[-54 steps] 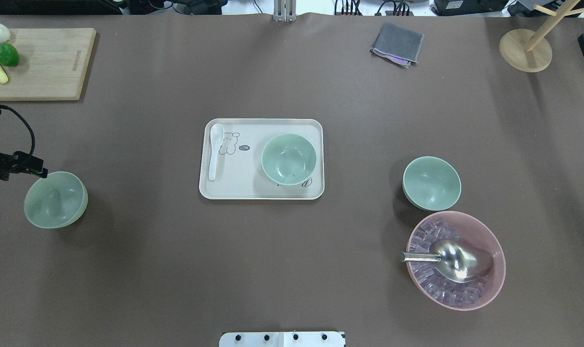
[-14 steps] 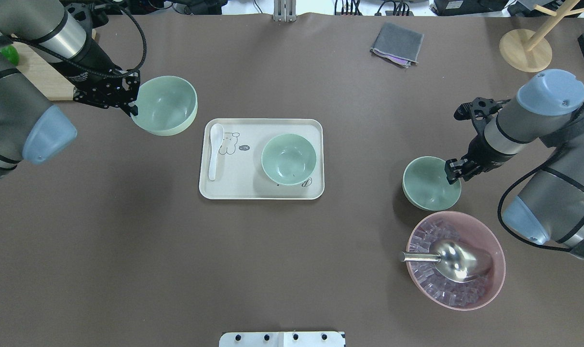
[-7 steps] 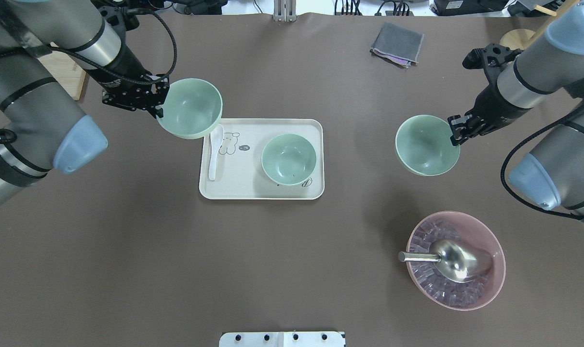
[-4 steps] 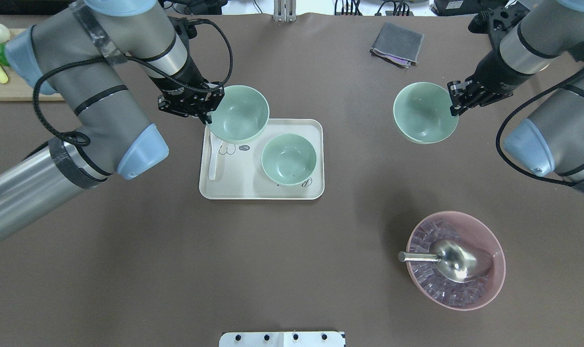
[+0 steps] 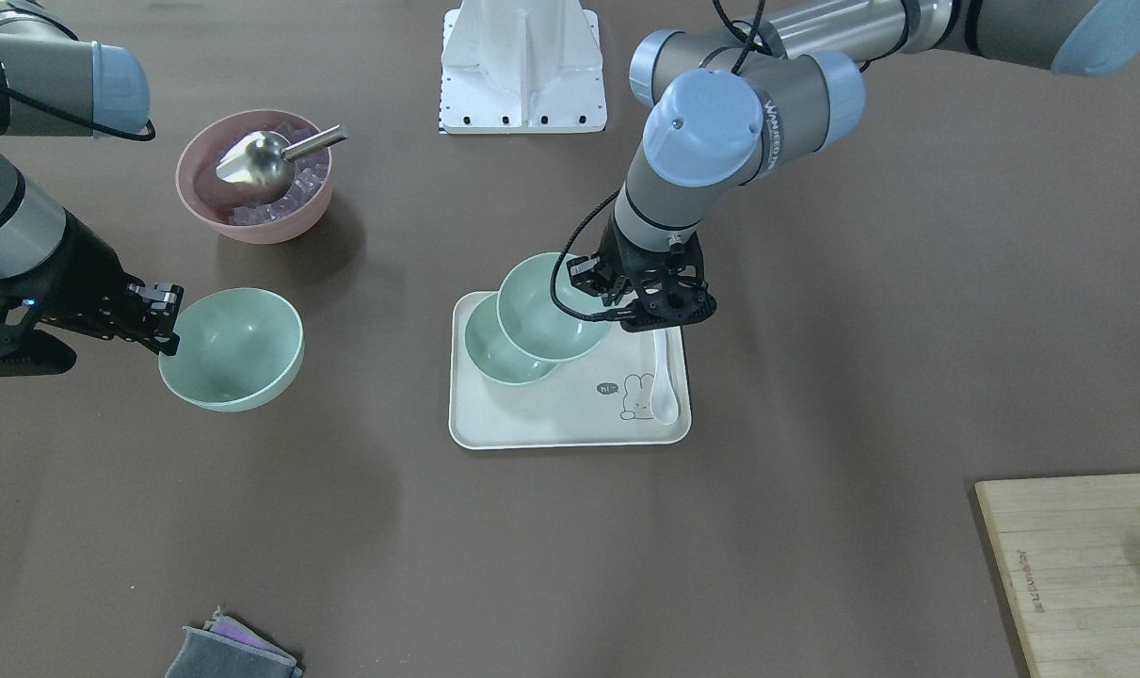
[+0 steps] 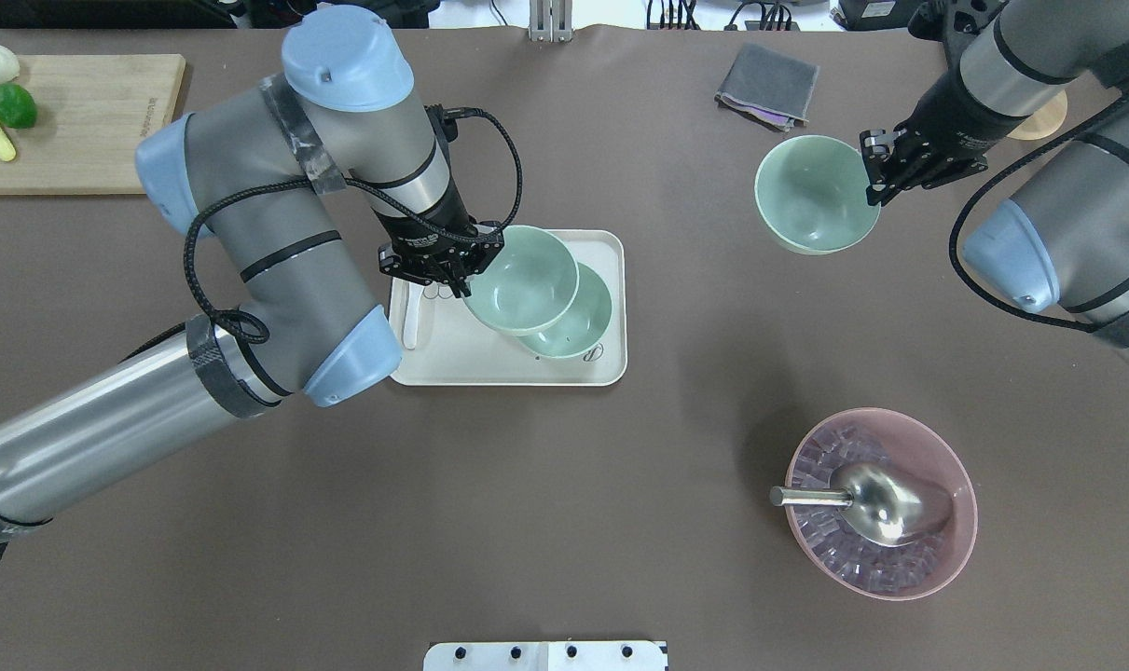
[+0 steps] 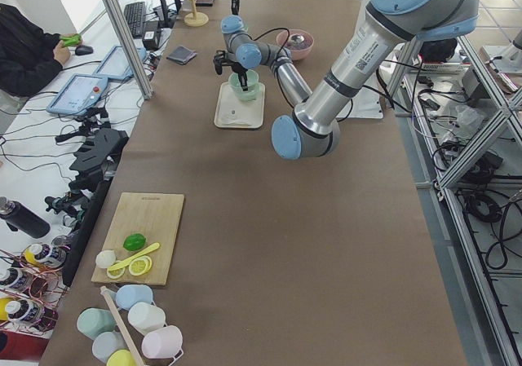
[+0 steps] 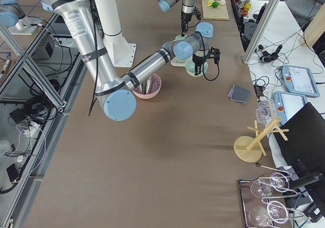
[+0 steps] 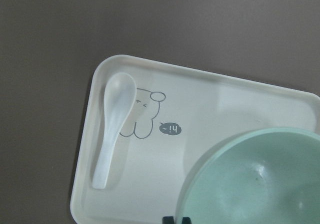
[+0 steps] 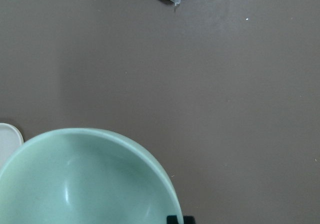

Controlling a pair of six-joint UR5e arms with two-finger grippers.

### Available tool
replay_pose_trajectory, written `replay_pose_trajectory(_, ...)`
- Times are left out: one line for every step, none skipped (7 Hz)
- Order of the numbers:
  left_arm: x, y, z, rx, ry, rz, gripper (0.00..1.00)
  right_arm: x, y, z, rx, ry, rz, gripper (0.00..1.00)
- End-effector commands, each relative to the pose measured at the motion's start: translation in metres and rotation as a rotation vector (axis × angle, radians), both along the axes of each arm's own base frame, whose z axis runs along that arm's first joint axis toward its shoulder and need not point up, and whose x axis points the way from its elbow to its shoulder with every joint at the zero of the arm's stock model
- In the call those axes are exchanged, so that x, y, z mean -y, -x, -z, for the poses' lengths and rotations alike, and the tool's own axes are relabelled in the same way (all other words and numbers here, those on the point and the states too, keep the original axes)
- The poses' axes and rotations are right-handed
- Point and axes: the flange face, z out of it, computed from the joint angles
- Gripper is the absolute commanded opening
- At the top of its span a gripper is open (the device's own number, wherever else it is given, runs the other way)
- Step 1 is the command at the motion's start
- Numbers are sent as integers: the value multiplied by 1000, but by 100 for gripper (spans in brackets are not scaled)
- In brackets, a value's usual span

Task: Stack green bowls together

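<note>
Your left fingers (image 6: 460, 280) are clenched on the rim of the first green bowl (image 6: 522, 280). It hangs over the cream tray (image 6: 508, 377) and overlaps, off-centre, the second green bowl (image 6: 583, 328) sitting in that tray. Your right fingers (image 6: 874, 184) grip the rim of the third green bowl (image 6: 814, 194), aloft over the brown tabletop (image 6: 564, 513), well apart from the tray.

The likely risk is releasing before the bowls are concentric. The upper one may then land tilted on the lower rim, skid, or knock the white spoon (image 5: 664, 381) near the left fingers.

All three bowls are round, deep, smooth, glossy pale mint, plastic-looking. A one-sided rim pinch on that surface could slip.
</note>
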Motion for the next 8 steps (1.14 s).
replay_pose_trajectory(2,-37,-2,-12,-10,2,0,-2,2,4,23,5,16,0)
replay_pose_trajectory(5,-42,-6,-34,-20,5,0,-2,2,5,24,4,16,0)
replay_pose_trajectory(6,-42,-3,-38,-20,7,0,-2,2,5,24,4,16,0)
replay_pose_trajectory(6,-43,0,-42,-23,7,0,-2,2,6,23,2,15,0)
replay_pose_trajectory(3,-46,-1,-39,-22,0,0,-2,2,5,23,2,15,0)
replay_pose_trajectory(3,-47,-2,-37,-22,-1,0,-2,2,4,23,3,15,0)
replay_pose_trajectory(4,-51,-7,-27,-15,-3,0,-2,2,4,22,4,15,0)
replay_pose_trajectory(4,-53,-9,-24,-14,-5,0,-2,2,3,21,6,15,0)
